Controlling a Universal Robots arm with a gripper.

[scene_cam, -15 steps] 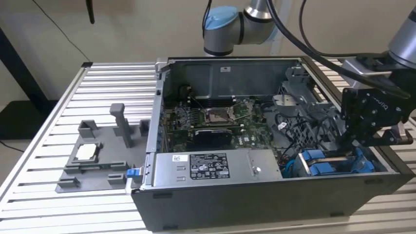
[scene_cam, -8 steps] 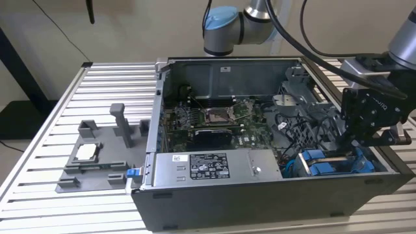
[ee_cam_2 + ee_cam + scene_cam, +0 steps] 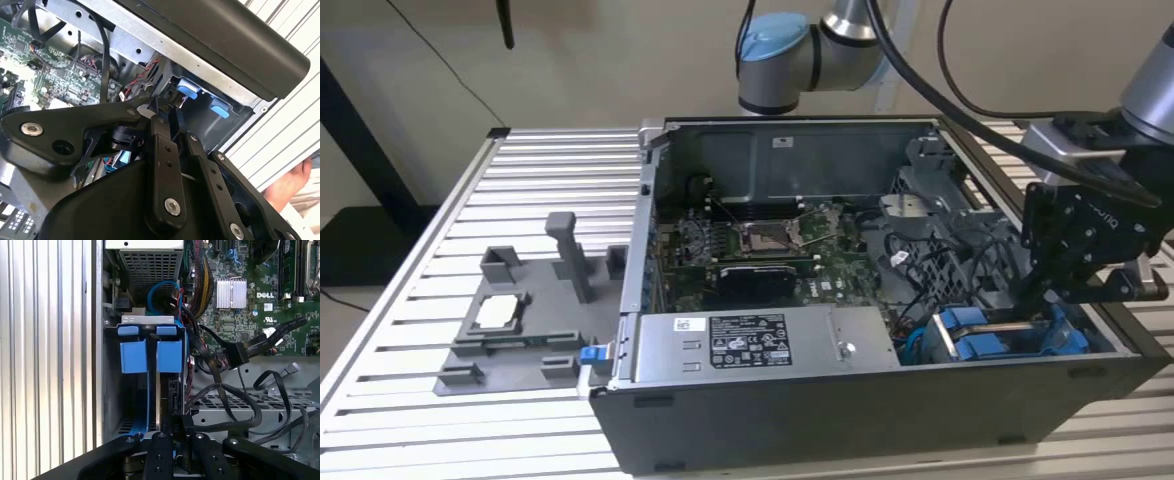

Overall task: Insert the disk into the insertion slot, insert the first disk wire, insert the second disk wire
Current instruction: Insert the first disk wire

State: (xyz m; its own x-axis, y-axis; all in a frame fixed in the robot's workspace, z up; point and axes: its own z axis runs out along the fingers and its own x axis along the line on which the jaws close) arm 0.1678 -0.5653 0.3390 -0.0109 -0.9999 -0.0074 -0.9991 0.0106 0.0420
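1. Where the first wrist view looks along the drive cage, the disk [image 3: 169, 365] is seen edge-on, set in the insertion slot [image 3: 168, 331]. Its blue end tab lies just beside a second blue tab [image 3: 132, 355] in the neighbouring bay.
2. The gripper [image 3: 175, 427] is seen in line with the disk's near edge; whether it is clamped on the disk or released cannot be told.
3. In the exterior view, the gripper [image 3: 1041, 305] is shown lowered into the cage at the lower right of the frame, beside blue carrier parts [image 3: 981, 345].
4. Black cables [image 3: 235, 352] are shown in the first wrist view, lying loose beside the cage.
5. At the left of the exterior frame, a grey fixture [image 3: 520, 330] is seen on the ribbed table [image 3: 400, 400], apart from the computer case [image 3: 854, 420].
6. In the second wrist view, part of a person [image 3: 295, 185] is seen beyond the case's outer wall.
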